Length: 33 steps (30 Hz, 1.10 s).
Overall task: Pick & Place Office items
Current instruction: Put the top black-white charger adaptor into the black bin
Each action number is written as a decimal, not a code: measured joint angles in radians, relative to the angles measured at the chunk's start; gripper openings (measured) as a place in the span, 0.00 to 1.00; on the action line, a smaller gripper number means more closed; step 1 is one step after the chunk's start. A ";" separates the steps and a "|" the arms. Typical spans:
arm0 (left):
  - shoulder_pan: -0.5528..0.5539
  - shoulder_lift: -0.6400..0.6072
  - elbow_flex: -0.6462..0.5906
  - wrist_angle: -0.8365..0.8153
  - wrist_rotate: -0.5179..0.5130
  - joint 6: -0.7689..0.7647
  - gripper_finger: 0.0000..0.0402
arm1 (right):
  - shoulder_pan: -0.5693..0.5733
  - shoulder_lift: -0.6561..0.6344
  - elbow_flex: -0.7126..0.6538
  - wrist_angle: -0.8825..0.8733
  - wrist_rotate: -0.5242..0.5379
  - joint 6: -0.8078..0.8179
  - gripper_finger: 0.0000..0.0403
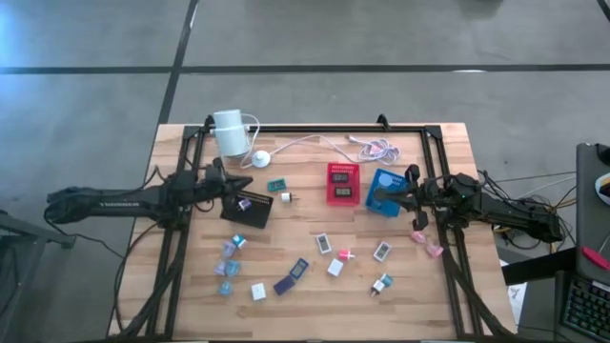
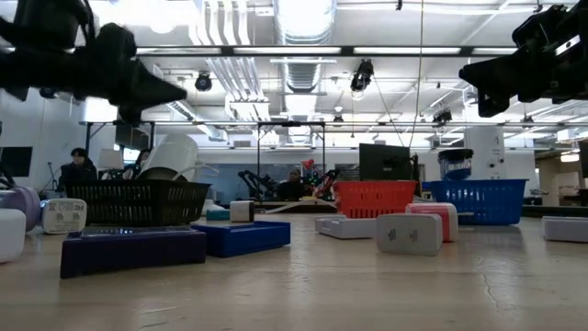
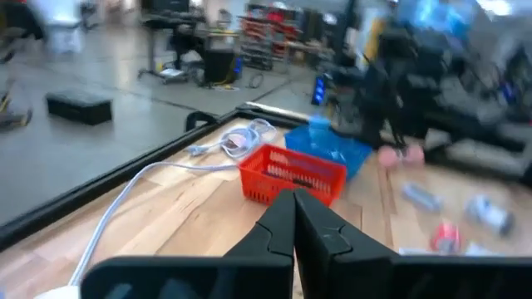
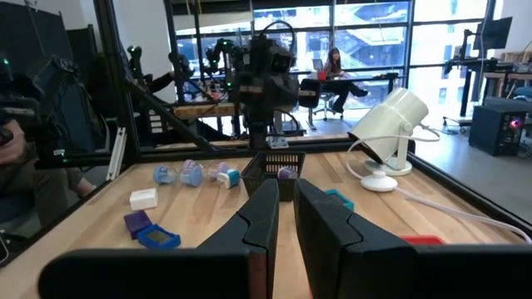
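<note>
Spanning the wooden table (image 1: 315, 295), both arms hang above it. Left gripper (image 1: 250, 187) sits over the black tray (image 1: 250, 211), fingers (image 3: 283, 224) pressed together, empty. Right gripper (image 1: 376, 198) hovers over the blue tray (image 1: 386, 180), its fingers (image 4: 264, 218) nearly together with a thin gap, nothing between them. Red tray (image 1: 342, 183) lies between the two. One purple piece (image 1: 244, 204) rests in the black tray. Most remaining office items (image 1: 292, 277) lie scattered on the table's near half, some touching.
</note>
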 joint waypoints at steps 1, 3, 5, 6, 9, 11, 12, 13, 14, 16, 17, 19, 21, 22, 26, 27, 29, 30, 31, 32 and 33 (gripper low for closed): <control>0.001 0.011 0.033 -0.005 -0.009 -0.023 0.01 | 0.000 0.000 0.000 0.000 0.000 -0.002 0.10; 0.000 0.045 0.123 -0.058 -0.010 -0.024 0.01 | 0.000 0.000 0.000 0.001 0.007 -0.004 0.10; 0.000 0.106 0.238 -0.198 -0.011 0.002 0.00 | 0.000 0.000 0.000 0.004 0.026 -0.004 0.10; 0.000 0.146 0.301 -0.288 -0.019 0.009 0.00 | 0.000 0.000 0.000 0.007 0.031 -0.004 0.10; 0.000 0.298 0.502 -0.554 -0.057 0.011 0.00 | 0.000 -0.001 0.000 0.011 0.032 -0.004 0.10; 0.000 0.419 0.626 -0.715 -0.065 0.011 0.00 | 0.000 -0.001 0.000 0.011 0.032 -0.004 0.10; 0.000 0.481 0.677 -0.783 -0.066 0.012 0.00 | 0.000 0.000 0.000 0.010 0.032 -0.004 0.10; 0.000 0.541 0.721 -0.841 -0.066 0.016 0.00 | 0.000 0.000 0.000 0.010 0.032 -0.004 0.10; 0.000 0.600 0.759 -0.882 -0.065 0.028 0.01 | 0.000 -0.001 0.000 0.010 0.031 -0.004 0.10; 0.000 0.705 0.814 -0.925 -0.053 0.042 0.02 | 0.000 0.000 0.000 0.009 0.029 -0.003 0.10; 0.000 0.753 0.833 -0.938 -0.032 0.046 0.04 | 0.000 0.000 0.000 0.008 0.028 -0.003 0.10; 0.000 0.844 0.860 -0.952 0.022 0.082 0.09 | 0.000 0.000 0.000 0.007 0.028 -0.003 0.10; -0.001 0.923 0.883 -0.947 0.057 0.135 0.16 | 0.000 0.000 0.000 0.007 0.028 -0.002 0.10; -0.002 0.956 0.894 -0.939 0.060 0.162 0.19 | 0.000 0.000 0.000 0.007 0.027 -0.002 0.10; 0.000 1.084 0.930 -0.919 0.060 0.222 0.36 | 0.000 0.000 0.000 0.007 0.027 -0.002 0.10; 0.001 1.110 0.940 -0.919 0.063 0.223 0.40 | 0.000 0.000 0.000 0.007 0.026 -0.002 0.10; 0.001 1.155 0.960 -0.919 0.083 0.235 0.49 | 0.000 0.000 0.000 0.007 0.025 -0.003 0.10; 0.001 1.173 0.970 -0.920 0.088 0.249 0.54 | 0.000 0.000 0.000 0.007 0.025 -0.003 0.10; 0.001 1.190 0.978 -0.920 0.090 0.261 0.58 | 0.000 0.000 0.000 0.007 0.025 -0.003 0.10; 0.001 1.207 0.984 -0.920 0.089 0.272 0.62 | 0.000 0.000 0.000 0.007 0.025 -0.004 0.10; 0.002 1.221 0.991 -0.924 0.090 0.280 0.65 | 0.000 0.000 0.000 0.007 0.025 -0.005 0.10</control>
